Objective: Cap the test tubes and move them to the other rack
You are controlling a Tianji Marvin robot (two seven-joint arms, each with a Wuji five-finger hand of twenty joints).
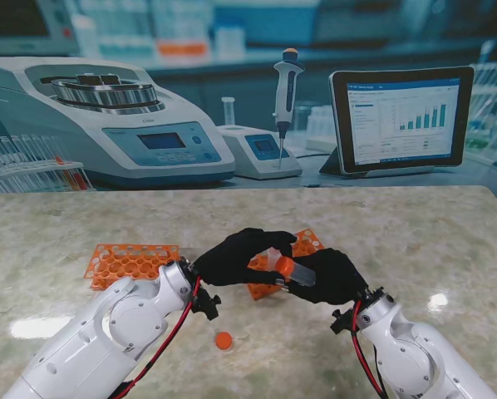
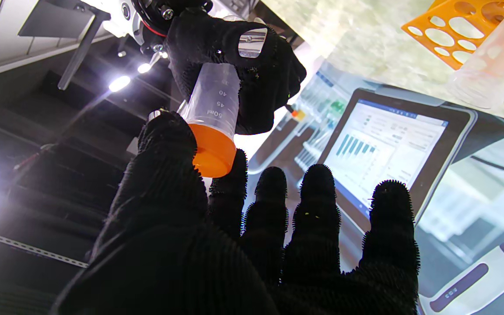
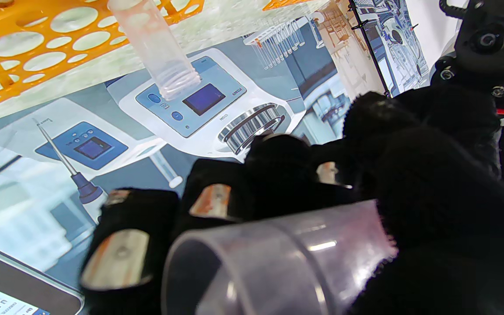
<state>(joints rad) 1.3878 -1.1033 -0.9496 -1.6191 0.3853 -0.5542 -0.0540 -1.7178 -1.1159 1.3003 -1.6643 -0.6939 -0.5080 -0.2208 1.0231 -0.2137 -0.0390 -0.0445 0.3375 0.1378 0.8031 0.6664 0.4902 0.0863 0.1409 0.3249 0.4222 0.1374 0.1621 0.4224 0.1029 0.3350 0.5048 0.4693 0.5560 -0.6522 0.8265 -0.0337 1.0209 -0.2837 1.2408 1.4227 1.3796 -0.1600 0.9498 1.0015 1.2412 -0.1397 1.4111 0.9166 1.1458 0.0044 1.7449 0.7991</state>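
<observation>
Capping is underway: the right hand (image 1: 336,277) fingers clamp the tube (image 2: 211,107) while the left hand (image 1: 240,256) fingers rest around its cap (image 2: 212,151), which probably next needs twisting tight.

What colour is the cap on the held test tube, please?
Orange; the cap shows best in the left wrist view.

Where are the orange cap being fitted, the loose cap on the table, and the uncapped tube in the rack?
orange cap (image 2: 214,151), left wrist view, its side wall.
loose cap (image 1: 223,340), stand view, its top.
uncapped tube (image 3: 160,48), right wrist view, mid-body.
</observation>
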